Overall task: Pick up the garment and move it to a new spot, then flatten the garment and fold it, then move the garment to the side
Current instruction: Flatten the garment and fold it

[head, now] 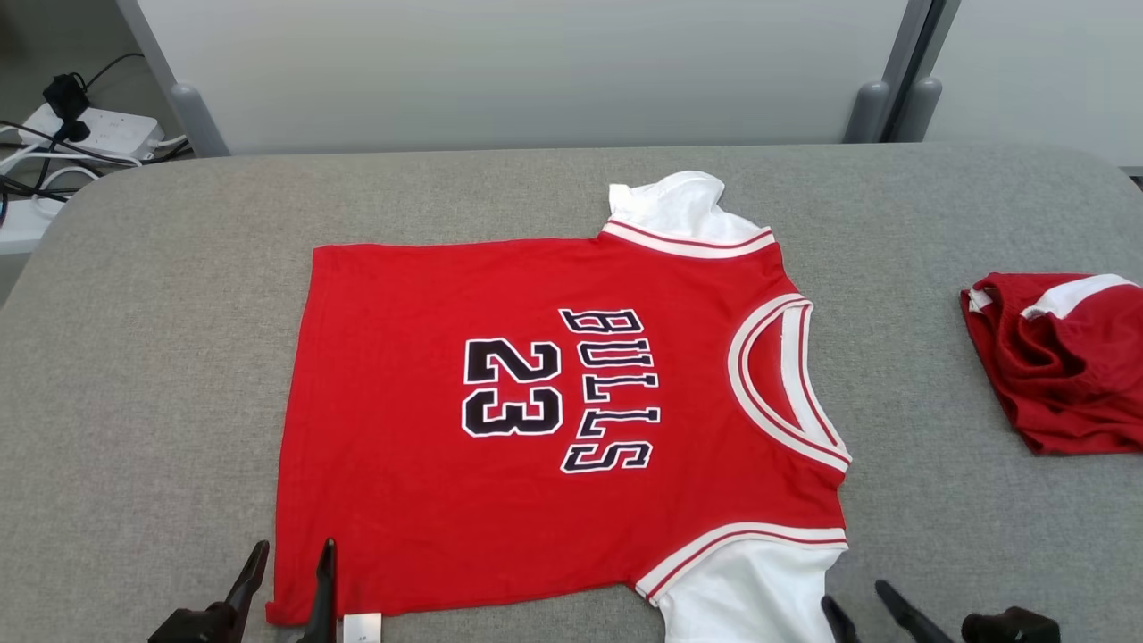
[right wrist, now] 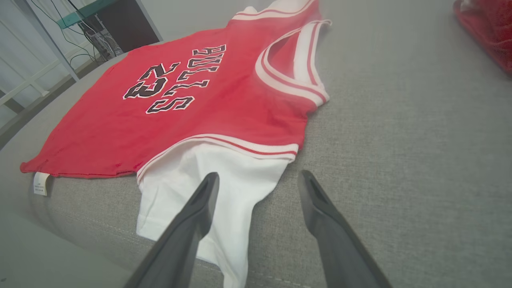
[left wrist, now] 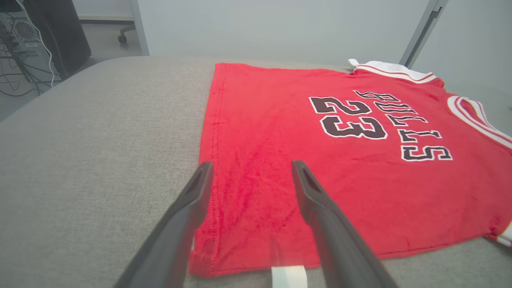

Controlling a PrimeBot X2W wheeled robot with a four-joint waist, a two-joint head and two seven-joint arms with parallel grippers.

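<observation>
- Lying flat on the grey woven table (head: 152,357): a smooth red jersey (head: 402,464) with white ribbed trim.
- Spread wide, left gripper (head: 296,546) at its hem corner.
- Spread too, right gripper (head: 853,594) at the white sleeve (head: 750,589).

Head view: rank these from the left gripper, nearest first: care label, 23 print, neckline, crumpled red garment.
From the left gripper:
1. Care label, right beside it, at the near hem corner of the jersey.
2. 23 print, mid-jersey.
3. Neckline, at the jersey's right end.
4. Crumpled red garment, far right, apart from the jersey.
</observation>
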